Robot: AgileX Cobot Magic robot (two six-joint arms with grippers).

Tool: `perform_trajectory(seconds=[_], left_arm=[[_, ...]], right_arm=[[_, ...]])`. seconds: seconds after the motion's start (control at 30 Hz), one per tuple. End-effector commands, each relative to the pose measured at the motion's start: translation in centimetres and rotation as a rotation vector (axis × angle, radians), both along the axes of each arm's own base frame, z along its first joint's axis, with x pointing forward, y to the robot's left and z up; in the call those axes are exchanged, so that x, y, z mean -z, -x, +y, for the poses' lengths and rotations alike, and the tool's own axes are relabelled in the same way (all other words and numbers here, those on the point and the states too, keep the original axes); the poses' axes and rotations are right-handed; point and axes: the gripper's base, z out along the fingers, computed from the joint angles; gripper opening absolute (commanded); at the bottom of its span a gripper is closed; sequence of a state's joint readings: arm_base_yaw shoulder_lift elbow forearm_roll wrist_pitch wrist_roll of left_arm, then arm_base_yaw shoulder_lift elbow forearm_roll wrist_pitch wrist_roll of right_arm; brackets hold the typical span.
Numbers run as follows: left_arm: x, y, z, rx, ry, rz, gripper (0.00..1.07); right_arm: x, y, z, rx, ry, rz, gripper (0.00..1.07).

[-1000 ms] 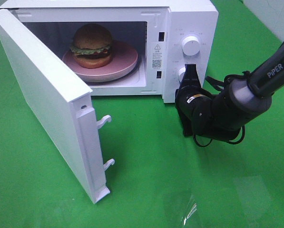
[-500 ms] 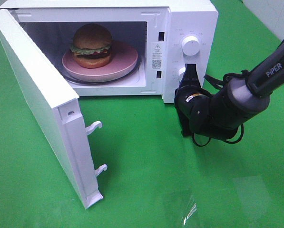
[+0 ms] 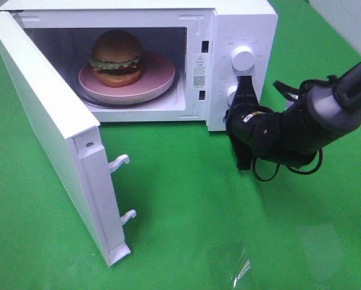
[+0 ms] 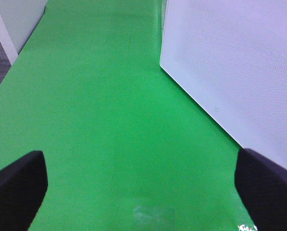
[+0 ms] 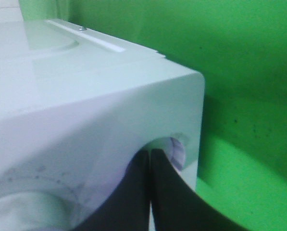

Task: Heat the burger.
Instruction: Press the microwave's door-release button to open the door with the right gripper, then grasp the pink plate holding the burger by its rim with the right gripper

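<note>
The burger (image 3: 115, 57) sits on a pink plate (image 3: 159, 81) inside the white microwave (image 3: 240, 24), whose door (image 3: 47, 121) stands wide open to the left. My right gripper (image 3: 245, 86) is shut, its tip against the lower knob (image 3: 231, 94) of the control panel, below the upper knob (image 3: 243, 57). In the right wrist view the shut right gripper (image 5: 150, 161) presses at that lower knob (image 5: 178, 150). The left gripper (image 4: 143, 192) is open over bare green mat, its fingers (image 4: 16, 187) wide apart, beside the door's outer face (image 4: 239, 72). It holds nothing.
A green mat (image 3: 186, 199) covers the table. The open door's latch hooks (image 3: 118, 163) stick out to the right. The right arm's black body (image 3: 289, 130) hangs low just right of the microwave. A pale wall panel (image 4: 16, 19) borders the mat's far corner.
The door has swung slightly wider open and then stopped. The right arm's body has shifted to the right while its tip stays at the lower knob.
</note>
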State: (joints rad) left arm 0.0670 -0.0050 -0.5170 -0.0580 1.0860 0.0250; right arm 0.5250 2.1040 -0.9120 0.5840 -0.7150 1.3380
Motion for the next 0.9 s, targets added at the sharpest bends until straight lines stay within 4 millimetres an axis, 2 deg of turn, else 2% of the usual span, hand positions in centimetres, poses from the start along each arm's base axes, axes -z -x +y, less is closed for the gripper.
perform_trajectory(seconds=[0.03, 0.23, 0.3, 0.47, 0.53, 0.63, 0.67, 0.77, 0.9], left_arm=[[-0.1, 0.2, 0.0, 0.007, 0.003, -0.031, 0.98], [-0.1, 0.2, 0.0, 0.007, 0.003, -0.031, 0.98], [-0.1, 0.2, 0.0, 0.007, 0.003, -0.031, 0.98], [-0.1, 0.2, 0.0, 0.007, 0.003, -0.031, 0.98], [-0.1, 0.2, 0.0, 0.007, 0.003, -0.031, 0.98], [-0.1, 0.2, 0.0, 0.007, 0.003, -0.031, 0.98], [-0.1, 0.2, 0.0, 0.007, 0.003, -0.031, 0.98], [-0.1, 0.2, 0.0, 0.007, 0.003, -0.031, 0.98], [-0.1, 0.2, 0.0, 0.007, 0.003, -0.031, 0.98]], right_arm=[[-1.8, 0.8, 0.3, -0.111, 0.077, -0.029, 0.0], [-1.4, 2.4, -0.1, -0.196, 0.165, 0.069, 0.0], [-2.2, 3.3, -0.3, -0.291, 0.278, 0.08, 0.0], [-3.2, 3.6, -0.3, -0.369, 0.358, 0.075, 0.0], [-4.3, 4.2, -0.1, -0.489, 0.46, 0.077, 0.0], [-4.7, 4.5, 0.0, -0.541, 0.504, 0.081, 0.01], [-5.1, 4.9, 0.0, -0.61, 0.557, 0.094, 0.01], [-5.3, 5.1, 0.0, -0.636, 0.58, 0.096, 0.01], [-6.2, 6.0, 0.2, -0.827, 0.717, 0.139, 0.01]])
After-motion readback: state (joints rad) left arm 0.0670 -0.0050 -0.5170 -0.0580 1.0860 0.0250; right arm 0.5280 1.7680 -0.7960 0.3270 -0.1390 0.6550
